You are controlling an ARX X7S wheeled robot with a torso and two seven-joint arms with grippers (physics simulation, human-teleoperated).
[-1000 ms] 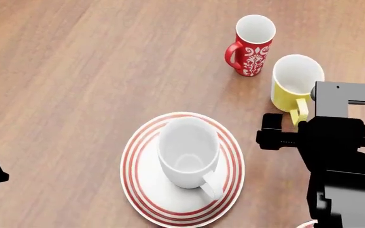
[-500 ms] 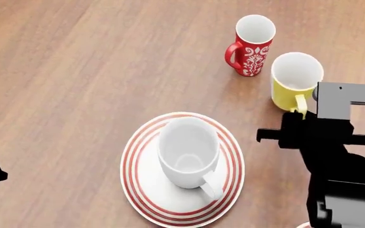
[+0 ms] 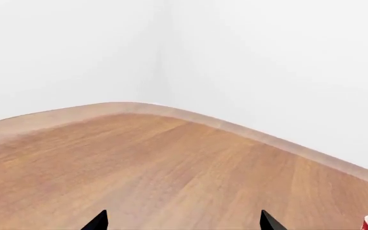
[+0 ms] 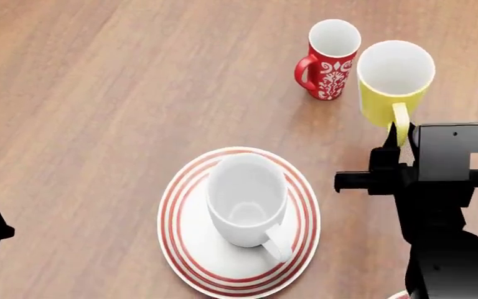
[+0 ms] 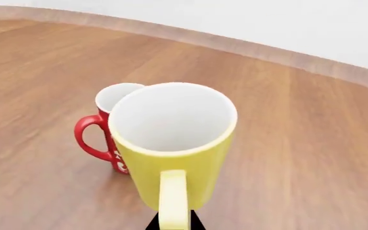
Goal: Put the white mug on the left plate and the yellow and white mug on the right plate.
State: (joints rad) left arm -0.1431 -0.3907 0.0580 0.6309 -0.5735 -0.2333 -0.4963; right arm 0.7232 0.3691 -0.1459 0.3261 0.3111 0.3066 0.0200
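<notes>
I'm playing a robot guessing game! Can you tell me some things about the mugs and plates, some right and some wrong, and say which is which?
1. The white mug sits on the left plate. True.
2. The yellow and white mug is on a plate. False: the right gripper grips its handle, and no plate is under it.
3. The red mug lies on its side. False: it stands upright.
4. All three mugs are empty. True.
5. The left gripper holds a mug. False: it holds nothing.
</notes>
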